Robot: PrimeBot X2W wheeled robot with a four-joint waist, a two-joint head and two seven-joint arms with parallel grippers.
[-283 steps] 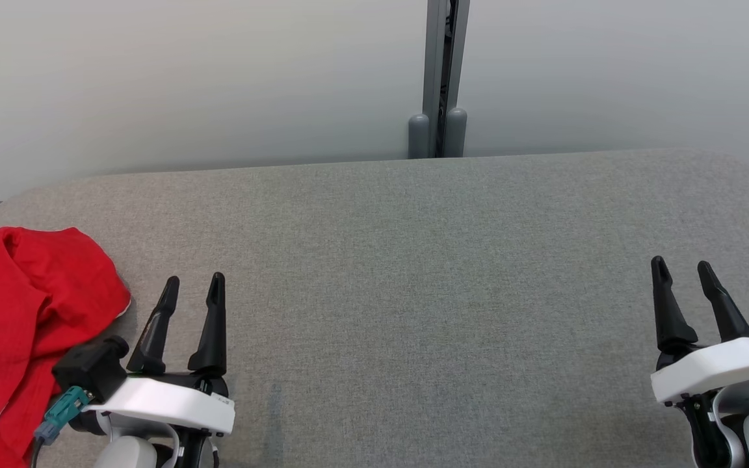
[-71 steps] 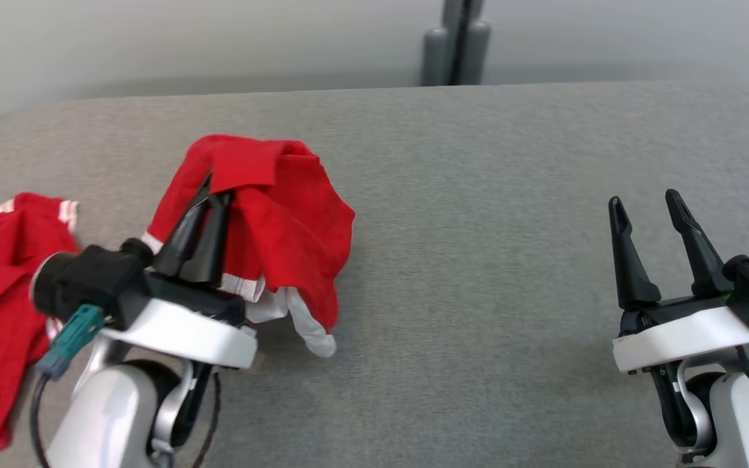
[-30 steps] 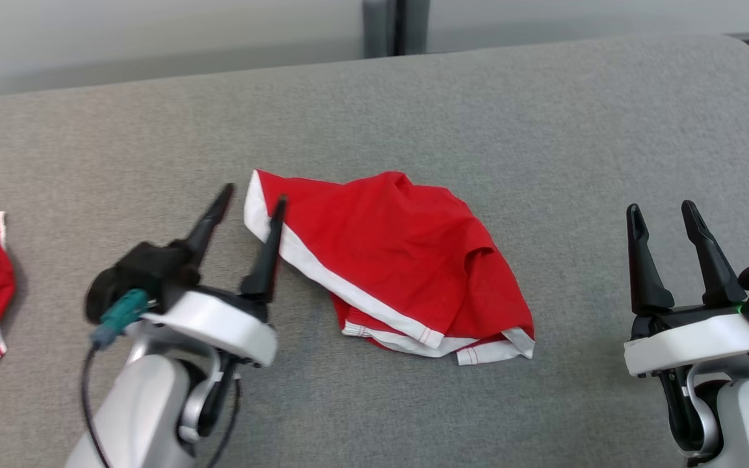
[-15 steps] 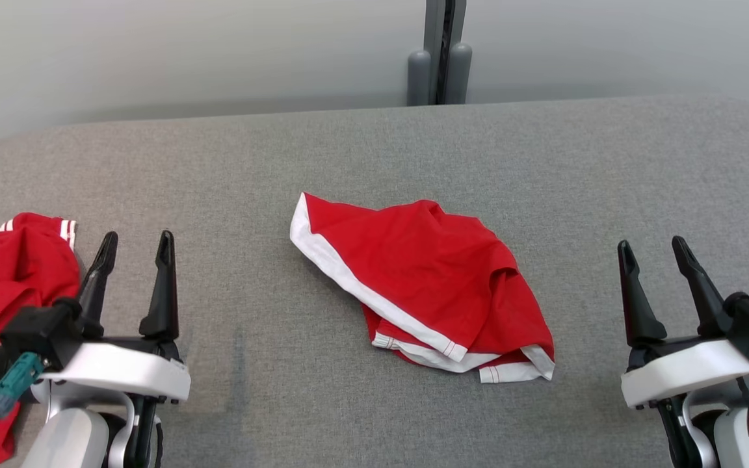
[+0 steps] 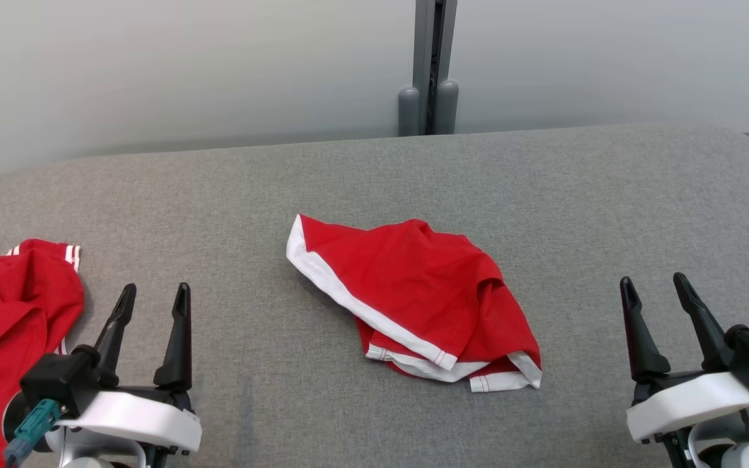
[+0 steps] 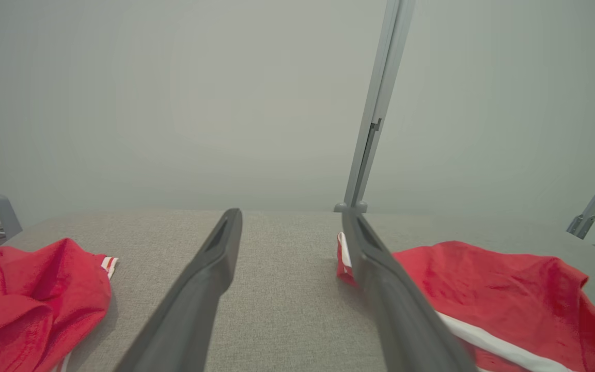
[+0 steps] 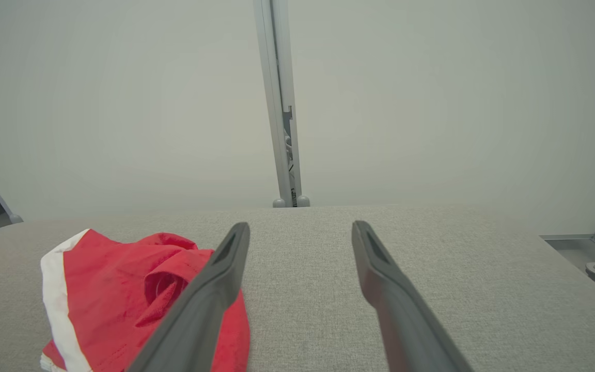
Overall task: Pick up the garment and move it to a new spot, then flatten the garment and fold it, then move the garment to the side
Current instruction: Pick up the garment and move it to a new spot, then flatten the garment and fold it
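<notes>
A red garment (image 5: 420,296) with white trim lies crumpled in the middle of the grey padded table (image 5: 374,175); it also shows at the right of the left wrist view as the garment (image 6: 488,287) and at the left of the right wrist view as the garment (image 7: 122,294). My left gripper (image 5: 153,296) stands open at the lower left, well apart from it and holding nothing. At the lower right my right gripper (image 5: 654,286) is open too, empty, to the right of the garment.
A second heap of red cloth (image 5: 10,325) with white stripes lies at the table's left edge, just left of my left gripper. A grey post (image 5: 430,65) rises behind the table against a pale wall. The table's corners are rounded.
My left gripper let go of the garment in the table's middle, then drew back to the lower left and stands open. The head camera has tilted, so the whole picture shifted. The right gripper shifted and turned a little.
</notes>
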